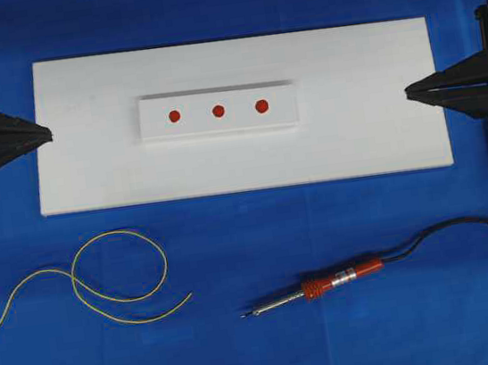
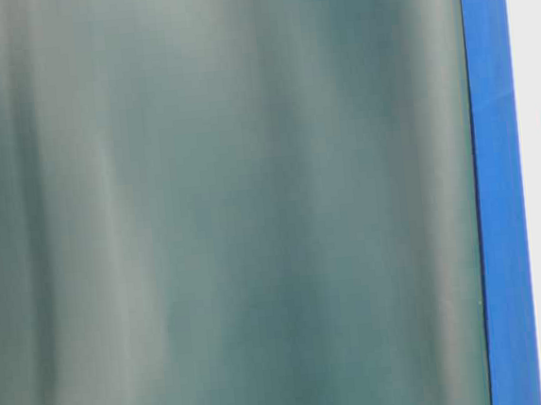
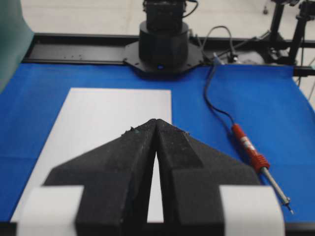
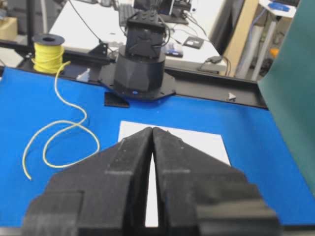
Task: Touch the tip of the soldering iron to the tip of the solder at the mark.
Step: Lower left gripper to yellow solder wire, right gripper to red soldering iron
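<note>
The soldering iron (image 1: 329, 283) lies on the blue cloth in front of the white board, its dark tip pointing left and its black cord (image 1: 466, 227) running right; it also shows in the left wrist view as the soldering iron (image 3: 250, 152). The solder (image 1: 104, 282), a thin yellow-green wire, curls in a loop at the front left, and its loop appears as the solder (image 4: 59, 132). Three red marks (image 1: 217, 110) sit on a raised white block (image 1: 219, 127). My left gripper (image 1: 47, 134) rests shut and empty at the board's left edge. My right gripper (image 1: 409, 92) rests shut and empty at the right edge.
The large white board (image 1: 241, 160) covers the middle of the blue cloth. A yellow solder spool (image 4: 47, 53) stands beyond the cloth's far edge. A green curtain (image 2: 223, 207) fills most of the table-level view. Each wrist view faces the opposite arm's black base (image 3: 163, 44).
</note>
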You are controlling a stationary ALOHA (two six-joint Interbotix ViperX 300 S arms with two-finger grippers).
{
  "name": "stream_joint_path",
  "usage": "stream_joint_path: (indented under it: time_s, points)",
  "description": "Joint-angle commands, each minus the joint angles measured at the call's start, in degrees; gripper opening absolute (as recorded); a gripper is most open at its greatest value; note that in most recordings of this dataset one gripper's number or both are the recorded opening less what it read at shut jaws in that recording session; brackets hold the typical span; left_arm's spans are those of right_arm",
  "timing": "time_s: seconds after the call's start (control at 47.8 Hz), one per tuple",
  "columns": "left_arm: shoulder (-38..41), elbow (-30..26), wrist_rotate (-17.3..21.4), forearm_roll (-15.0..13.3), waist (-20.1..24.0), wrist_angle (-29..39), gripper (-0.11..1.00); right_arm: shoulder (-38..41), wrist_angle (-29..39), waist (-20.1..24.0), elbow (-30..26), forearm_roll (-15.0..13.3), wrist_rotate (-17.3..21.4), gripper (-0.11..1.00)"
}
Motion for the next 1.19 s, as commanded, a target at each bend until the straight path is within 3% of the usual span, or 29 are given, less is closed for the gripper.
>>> stream_joint_path:
  time_s: [0.0,0.125,0.397,0.502,0.586,0.69,0.836,0.878,0.941,1.171]
  points:
    - [0.9,-0.7,-0.9,0.1,-1.7,0.1,0.0,0.8,-0.3,0.8,-1.0,0.3,0.6,0.0]
    - [1.4,-0.4,-1.1,0.1,-4.9,0.1,0.0,2.3,0.7,3.9,-1.7,0.4,1.5,-0.06]
    - [5.6,0.6,-1.8,0.0,-13.4,-0.5,0.0,6.8,-0.1,10.6,-1.1,0.4,6.6,-0.06]
    - [8.4,0.7,-3.5,0.0,-15.7,-2.0,0.0,9.9,-1.8,13.3,-1.0,0.4,9.3,0.01]
    - [10.9,0.8,-5.2,0.1,-17.4,-3.6,0.02,12.7,-3.1,15.0,-0.9,0.4,11.2,0.13]
    - [14.7,0.9,-7.2,0.1,-20.1,-5.6,0.21,16.7,-4.0,16.8,-1.1,0.7,13.1,0.39]
    - [21.4,0.6,-9.3,0.1,-24.0,-7.6,0.66,22.9,-5.6,19.0,-1.5,2.0,13.6,0.81]
    - [23.2,0.4,-9.9,0.0,-25.1,-8.2,0.77,24.8,-6.6,19.2,-1.6,2.5,13.7,0.89]
    - [26.2,0.4,-10.6,0.1,-26.8,-9.2,0.85,28.0,-8.4,20.0,-1.4,3.9,13.7,0.88]
    - [38.8,0.0,-11.7,-0.2,-31.4,-18.5,0.8,37.8,-15.3,24.3,-1.0,7.6,13.6,0.86]
